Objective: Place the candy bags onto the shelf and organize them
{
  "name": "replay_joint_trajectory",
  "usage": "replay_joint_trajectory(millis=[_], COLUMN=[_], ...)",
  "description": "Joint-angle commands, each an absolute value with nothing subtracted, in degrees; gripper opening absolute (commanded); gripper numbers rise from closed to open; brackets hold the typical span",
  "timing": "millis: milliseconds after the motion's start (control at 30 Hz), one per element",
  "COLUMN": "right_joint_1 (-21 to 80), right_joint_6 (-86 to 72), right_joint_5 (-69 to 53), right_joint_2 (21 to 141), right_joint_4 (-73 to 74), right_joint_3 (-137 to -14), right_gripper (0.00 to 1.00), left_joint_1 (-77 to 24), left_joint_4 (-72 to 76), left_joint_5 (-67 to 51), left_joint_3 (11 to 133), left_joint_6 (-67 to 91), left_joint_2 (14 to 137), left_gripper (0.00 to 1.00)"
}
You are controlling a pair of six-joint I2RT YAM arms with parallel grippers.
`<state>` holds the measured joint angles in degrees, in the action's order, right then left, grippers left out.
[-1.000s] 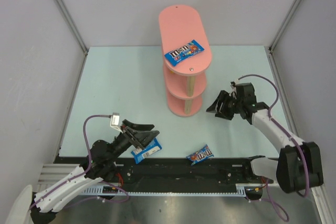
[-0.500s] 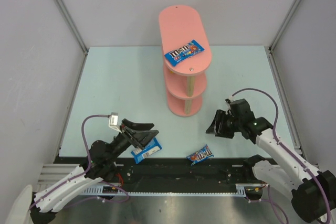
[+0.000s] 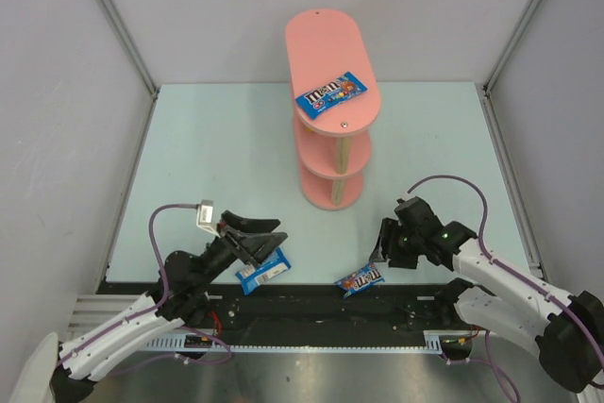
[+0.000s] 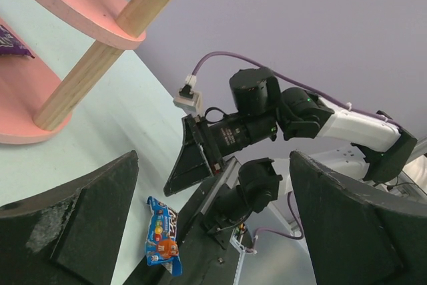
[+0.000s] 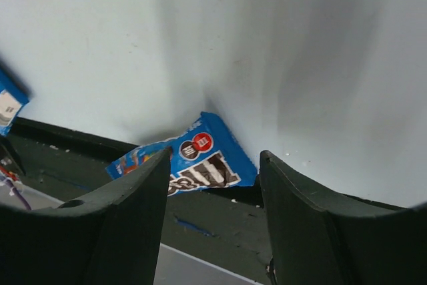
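The pink three-tier shelf (image 3: 332, 49) stands at the table's middle back. One blue candy bag (image 3: 330, 93) lies on its top board. A purple bag (image 4: 13, 41) shows on a lower tier in the left wrist view. A second blue bag (image 3: 360, 278) lies at the table's near edge, half on the black rail. My right gripper (image 3: 385, 250) is open just right of it, and the bag (image 5: 193, 158) shows between its fingers from above. My left gripper (image 3: 264, 236) is open and empty, hovering over a third blue bag (image 3: 261, 271).
The black rail (image 3: 311, 304) runs along the near edge in front of both arm bases. Grey walls enclose the pale green table (image 3: 217, 158) on three sides. In the left wrist view the right arm (image 4: 267, 108) stands beyond the second blue bag (image 4: 162, 235).
My right arm has pulled back from beside the shelf toward the near edge, coming down next to the blue bag there. My left arm has hardly moved.
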<state>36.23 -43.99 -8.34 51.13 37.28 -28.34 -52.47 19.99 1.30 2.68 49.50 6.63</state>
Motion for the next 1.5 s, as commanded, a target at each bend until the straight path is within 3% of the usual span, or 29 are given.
replay_joint_trajectory(millis=[0, 367, 433, 533, 567, 600, 967, 1467], right_joint_1=[37.18, 39.46, 39.55, 39.55, 39.55, 39.55, 39.2, 41.74], right_joint_6=[-46.23, -48.34, -48.43, -48.34, -48.6, -48.69, -47.29, -44.92], right_joint_5=[-7.11, -11.86, -12.39, -13.79, -13.97, -14.15, -13.28, -3.7], right_joint_2=[52.82, 54.32, 54.4, 53.71, 53.09, 52.39, 42.37, 46.05], right_joint_4=[33.06, 22.68, 21.63, 20.31, 20.04, 19.87, 17.67, 18.1], right_joint_3=[-26.19, -21.18, -20.83, -20.48, -20.48, -20.57, -28.82, -40.43], right_gripper=[0.59, 0.51, 0.43, 0.18, 0.03, 0.0, 0.0, 0.0], left_joint_1=[-52.03, -52.03, -51.94, -52.03, -52.03, -52.03, -52.03, -54.14], left_joint_4=[23.55, 23.47, 23.64, 23.64, 23.64, 23.73, 29.17, 37.7], left_joint_5=[0.62, 1.05, 1.05, 1.05, 1.05, 1.05, -1.4, -8.18], left_joint_3=[-3.95, -5.1, -5.36, -5.45, -5.36, -5.36, -5.89, 2.98], left_joint_6=[49.92, 51.15, 51.41, 51.5, 51.5, 51.59, 52.38, 52.03], left_joint_2=[6.94, 5.19, 5.1, 5.1, 5.1, 5.27, 11.06, 33.13], left_gripper=[0.99, 0.99, 0.99, 0.98, 0.99, 0.98, 0.98, 0.93])
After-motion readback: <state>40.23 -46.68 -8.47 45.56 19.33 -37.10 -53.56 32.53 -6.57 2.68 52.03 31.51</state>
